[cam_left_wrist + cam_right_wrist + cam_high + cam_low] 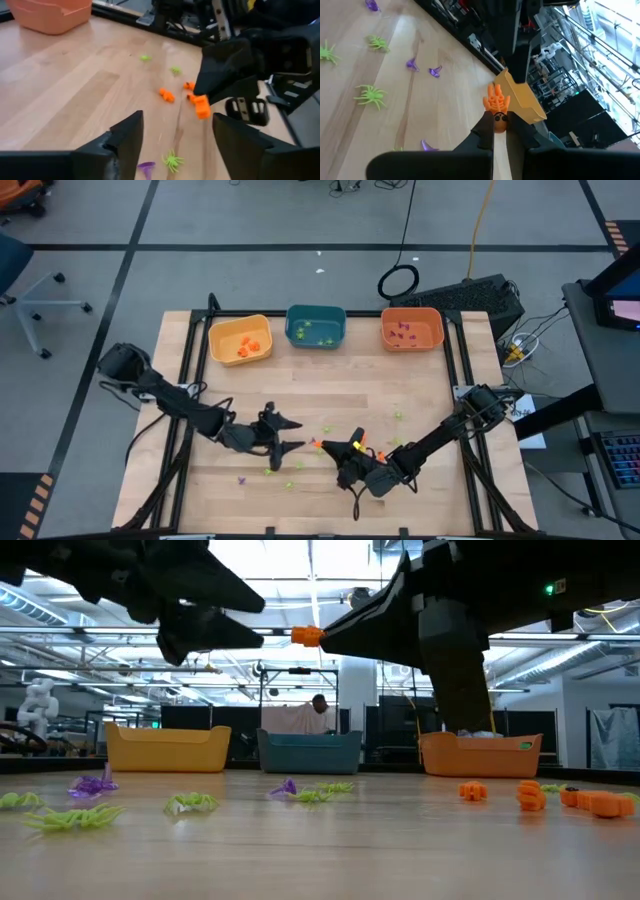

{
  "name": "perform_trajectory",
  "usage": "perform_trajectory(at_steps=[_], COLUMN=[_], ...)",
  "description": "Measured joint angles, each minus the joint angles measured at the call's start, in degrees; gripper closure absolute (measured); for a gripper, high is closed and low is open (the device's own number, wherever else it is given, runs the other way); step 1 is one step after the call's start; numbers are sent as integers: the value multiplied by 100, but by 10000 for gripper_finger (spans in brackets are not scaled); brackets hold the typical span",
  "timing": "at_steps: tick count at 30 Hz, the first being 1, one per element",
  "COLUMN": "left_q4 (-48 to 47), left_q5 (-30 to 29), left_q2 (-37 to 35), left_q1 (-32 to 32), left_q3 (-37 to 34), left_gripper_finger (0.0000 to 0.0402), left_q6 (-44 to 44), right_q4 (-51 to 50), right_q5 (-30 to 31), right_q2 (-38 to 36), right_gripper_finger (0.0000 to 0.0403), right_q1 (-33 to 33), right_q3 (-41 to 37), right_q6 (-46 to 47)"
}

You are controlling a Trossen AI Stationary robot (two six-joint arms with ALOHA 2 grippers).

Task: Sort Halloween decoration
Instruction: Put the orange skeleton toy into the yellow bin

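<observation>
Pinching a ribbed orange skeleton trinket [496, 102], the right gripper [500, 125] faces the left gripper [175, 135], spread wide.

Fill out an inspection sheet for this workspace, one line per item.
Surface: wooden table, bare toward the bins.
Job's things: green, purple and orange trinkets scattered at the front; yellow bin, teal bin and orange bin each hold some.
Clutter: nothing seen.
Grippers: left tool open above the table; right tool shut on an orange skeleton, raised.
Cables: coiled cable on the floor behind the table.
Surroundings: person beyond the teal bin.
</observation>
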Motion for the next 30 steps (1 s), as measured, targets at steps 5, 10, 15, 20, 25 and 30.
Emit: perform_trajectory(at_steps=[5, 10, 15, 20, 25, 30], left_q4=[559, 889, 899, 903, 907, 920], left_q5=[-56, 193, 665, 1057, 1202, 1207], left_q2=[336, 677, 830, 828, 829, 828], left_q1=[178, 343, 546, 659, 659, 659], left_q3=[2, 42, 158, 186, 186, 186], left_gripper_finger=[117, 108, 107, 107, 107, 108], left_q6=[-281, -907, -1401, -1791, -1810, -1808], right_q4=[-2, -3, -8, -53, -58, -76], right_q5=[-2, -15, -21, -23, -26, -27], right_q2=[0, 0, 0, 0, 0, 0], right_gripper_finger=[398, 398, 398, 398, 398, 398], right_q1=[-43, -123, -162, -162, -193, -264], right_q3=[0, 0, 0, 0, 0, 0], right_q6=[109, 383, 465, 482, 559, 743])
